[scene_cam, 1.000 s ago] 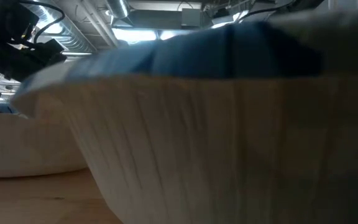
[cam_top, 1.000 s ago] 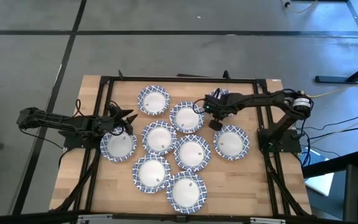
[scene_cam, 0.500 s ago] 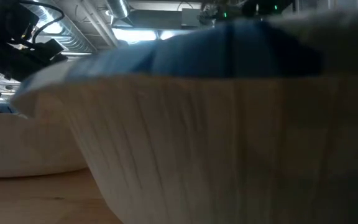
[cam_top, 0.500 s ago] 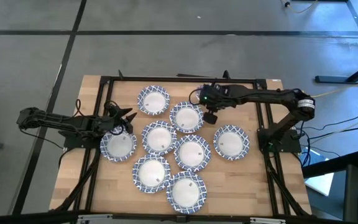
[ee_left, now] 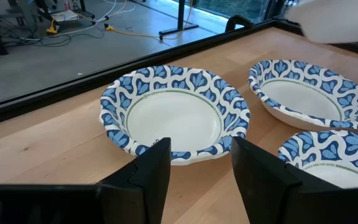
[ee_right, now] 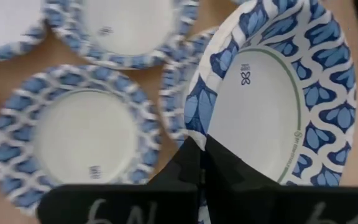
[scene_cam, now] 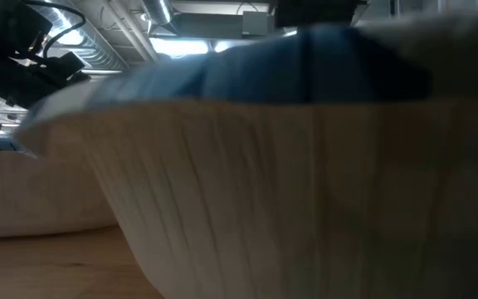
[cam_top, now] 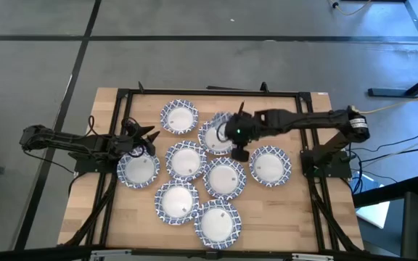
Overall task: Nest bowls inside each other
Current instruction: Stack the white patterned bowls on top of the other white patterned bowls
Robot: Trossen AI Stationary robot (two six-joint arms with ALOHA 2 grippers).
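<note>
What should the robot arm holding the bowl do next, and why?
Probably lower it. The right gripper is shut on a bowl by its rim, tilted above another bowl on the table, so setting it down inside would nest them.

Eight bowls (cam_top: pixel 186 159) upright, clustered on table; ninth bowl (ee_right: pixel 278 106) lifted, tilted above cluster.

The right arm reached in from the table's right side toward its middle. The right gripper (ee_right: pixel 202 163) was closed, its fingers pinched on the rim of a bowl (ee_right: pixel 272 99). The left arm lay along the left side, stretched toward the middle, with the left gripper (ee_left: pixel 199 163) spread open, holding nothing.
</note>
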